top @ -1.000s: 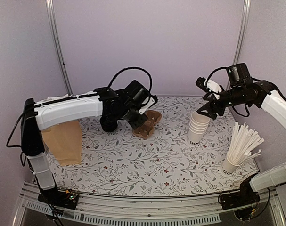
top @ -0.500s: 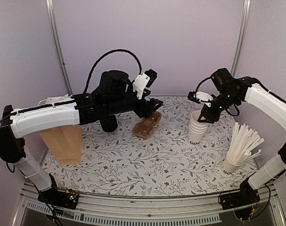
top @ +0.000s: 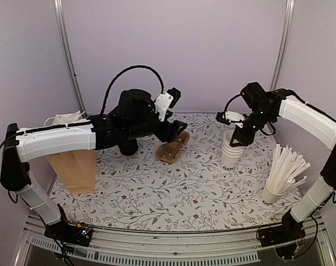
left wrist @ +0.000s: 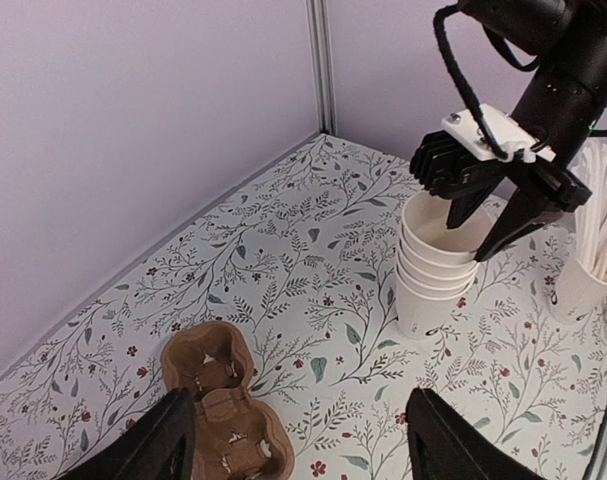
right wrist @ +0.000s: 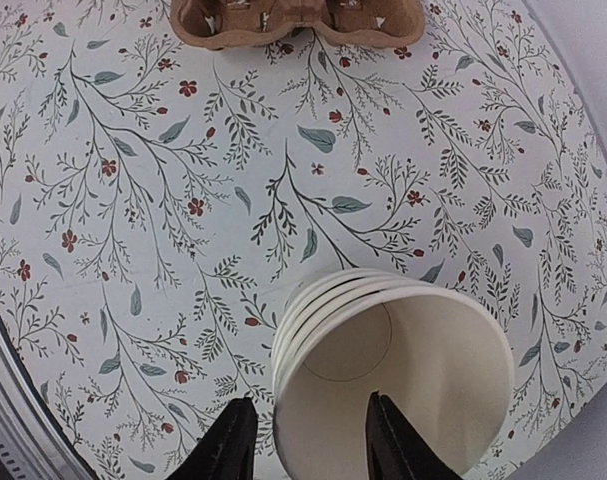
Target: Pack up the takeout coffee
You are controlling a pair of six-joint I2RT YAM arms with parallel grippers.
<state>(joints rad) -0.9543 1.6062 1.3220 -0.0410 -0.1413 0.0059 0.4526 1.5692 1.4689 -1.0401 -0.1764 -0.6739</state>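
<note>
Lowered slightly since half a second ago, the left pincer [left wrist: 298, 395] hovers spread above the brown cardboard cup carrier [left wrist: 218, 405] on the floral bench [top: 173, 194]. Across the bench, the right pincer [right wrist: 310, 400] is spread too, one finger inside and one outside the top rim of the stack of lidless white cups [top: 232, 149]. Of the takeout coffee, only a round black shape [top: 128, 146] shows under the left arm, too hidden to identify.
</note>
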